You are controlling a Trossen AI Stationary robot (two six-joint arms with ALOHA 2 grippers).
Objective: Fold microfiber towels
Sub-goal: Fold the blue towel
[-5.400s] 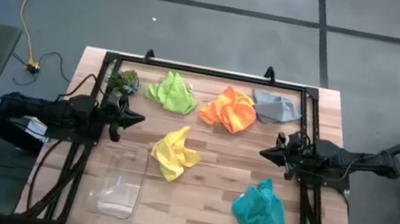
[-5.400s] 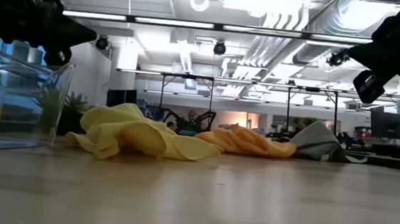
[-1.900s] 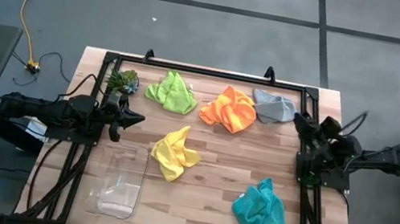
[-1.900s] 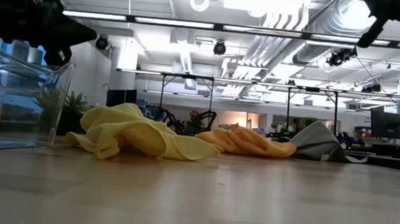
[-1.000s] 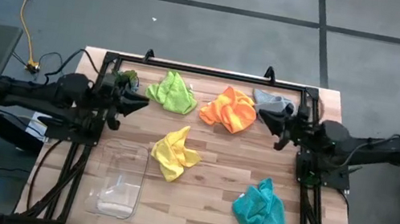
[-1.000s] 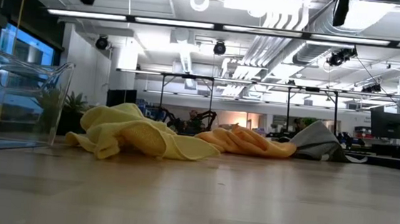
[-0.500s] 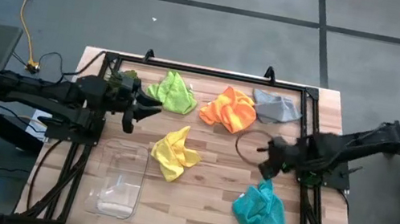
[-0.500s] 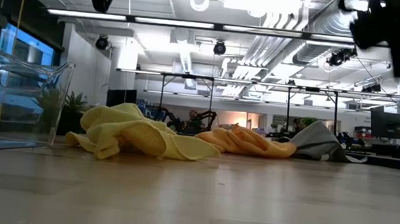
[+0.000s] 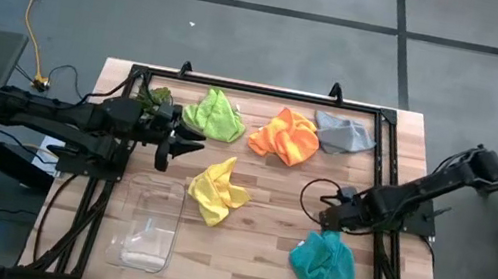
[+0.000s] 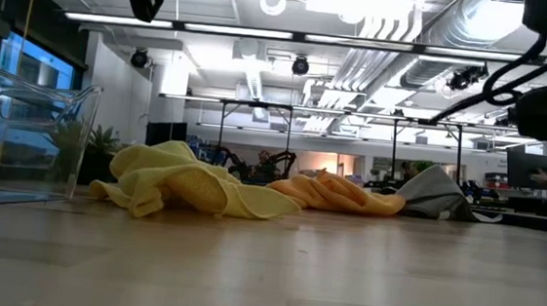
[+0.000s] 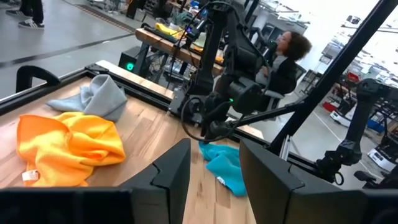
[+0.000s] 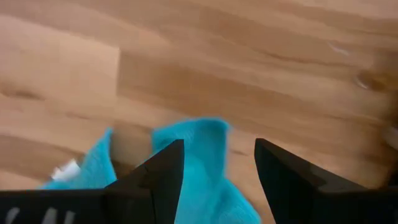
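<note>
your right gripper point(image 9: 327, 217) has swung down over the teal towel point(image 9: 326, 263), jaws apart and empty; the left gripper point(image 9: 189, 144) has reached out beside the lime green towel point(image 9: 216, 115), open. nothing is folded: yellow towel point(image 9: 216, 189), orange towel point(image 9: 285, 136) and grey towel point(image 9: 345, 133) lie crumpled.

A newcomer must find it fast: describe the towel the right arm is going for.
Start at the wooden slatted table and go to its near right corner. There lies a crumpled teal microfiber towel, alone, directly below the open right hand. It is the only blue-green cloth; the yellow microfiber towel lies mid-table and the others line the far edge.
</note>
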